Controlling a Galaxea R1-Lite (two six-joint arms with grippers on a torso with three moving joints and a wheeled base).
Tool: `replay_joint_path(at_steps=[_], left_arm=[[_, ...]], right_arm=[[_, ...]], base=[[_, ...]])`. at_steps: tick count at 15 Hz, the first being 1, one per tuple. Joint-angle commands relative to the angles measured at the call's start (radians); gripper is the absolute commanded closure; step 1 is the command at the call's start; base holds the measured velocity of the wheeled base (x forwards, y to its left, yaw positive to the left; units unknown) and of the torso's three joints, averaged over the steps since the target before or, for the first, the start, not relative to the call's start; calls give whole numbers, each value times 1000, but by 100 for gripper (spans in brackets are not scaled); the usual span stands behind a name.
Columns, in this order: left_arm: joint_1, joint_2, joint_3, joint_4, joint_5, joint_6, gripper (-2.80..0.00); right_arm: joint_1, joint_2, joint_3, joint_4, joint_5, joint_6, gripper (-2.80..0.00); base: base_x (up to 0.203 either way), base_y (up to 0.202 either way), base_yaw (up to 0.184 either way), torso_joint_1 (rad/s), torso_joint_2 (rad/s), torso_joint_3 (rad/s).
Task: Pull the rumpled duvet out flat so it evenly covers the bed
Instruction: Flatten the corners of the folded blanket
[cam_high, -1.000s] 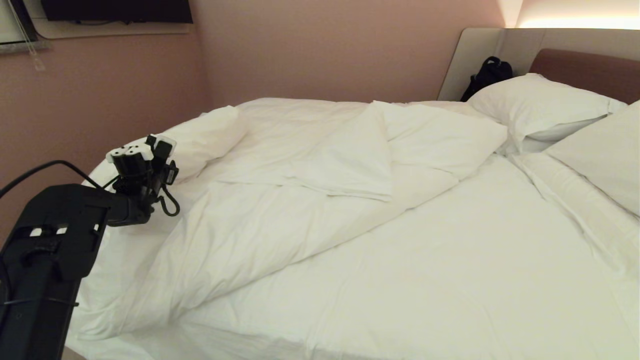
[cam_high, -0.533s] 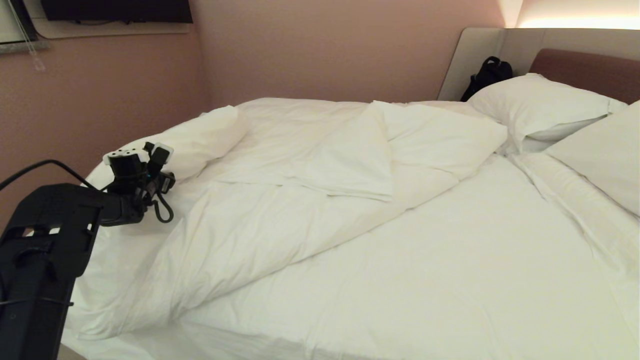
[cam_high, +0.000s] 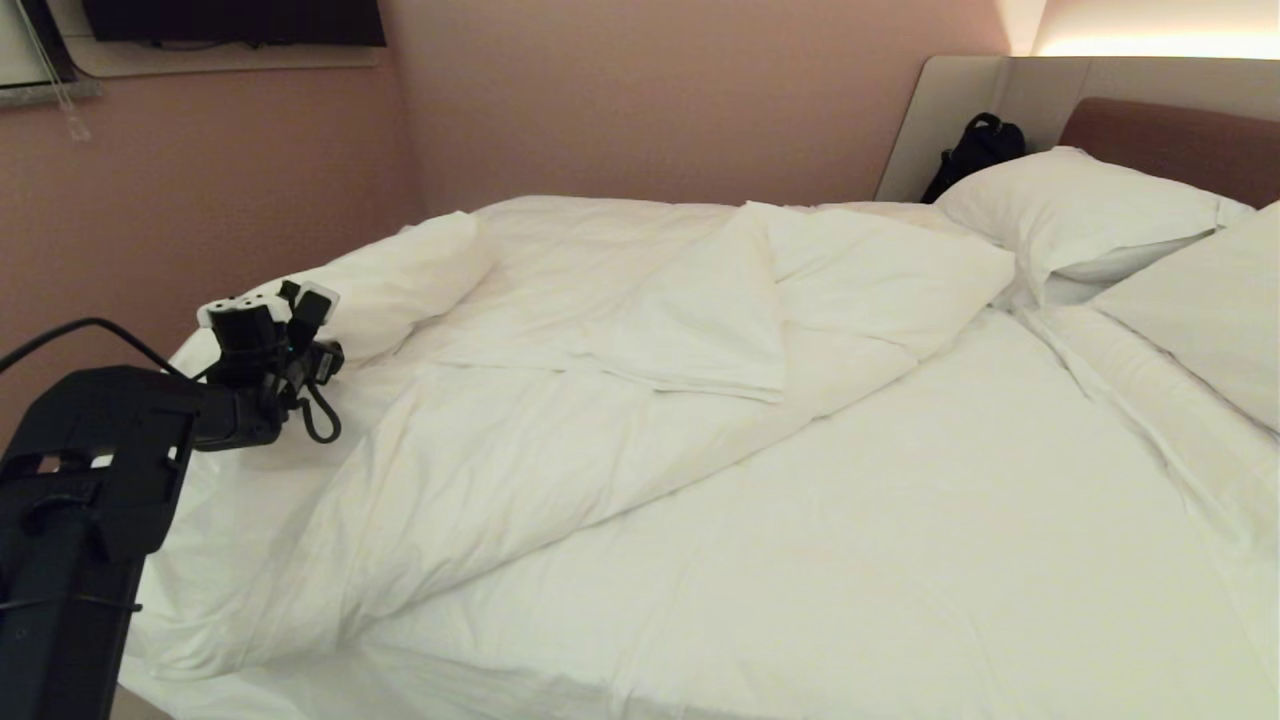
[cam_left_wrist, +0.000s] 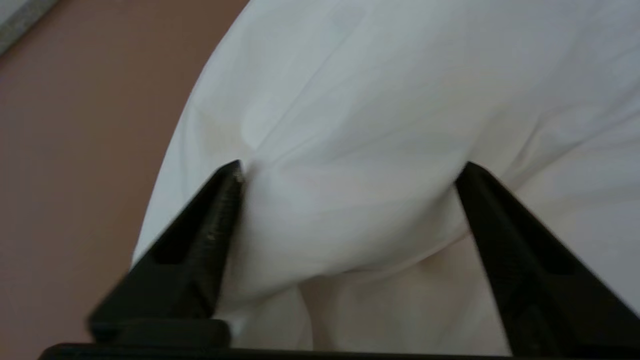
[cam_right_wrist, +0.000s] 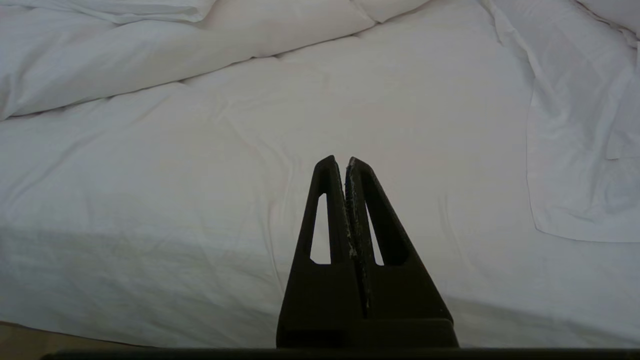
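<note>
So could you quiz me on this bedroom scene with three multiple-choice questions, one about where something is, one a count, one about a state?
1. Where is the black bag?
A. On the floor in front of the bed
B. At the headboard, beside the far pillow
C. On the folded duvet

2. How many pillows show in the head view?
A. Two
B. Four
C. None

3. How do the left gripper fingers stand?
A. Pressed shut
B. Clamped on a pillow
C. Spread wide, with a bulge of duvet between them

Answers:
1 B: the bag leans against the headboard next to the far pillow.
2 A: one far pillow and a nearer pillow at the head of the bed.
3 C: the left wrist view shows the two fingers far apart, white cloth between them.
</note>
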Motion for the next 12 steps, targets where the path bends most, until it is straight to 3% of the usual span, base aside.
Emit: replay_joint_path(at_steps=[1,12], left_arm=[[1,-2,0,-4,2,3,0],[1,-9,1,-5,25,12,0]], right_arm=[[0,0,0,0,0,0,0],[0,0,0,0,0,0,0]], base=[[0,0,0,0,0,0],[0,0,0,0,0,0]])
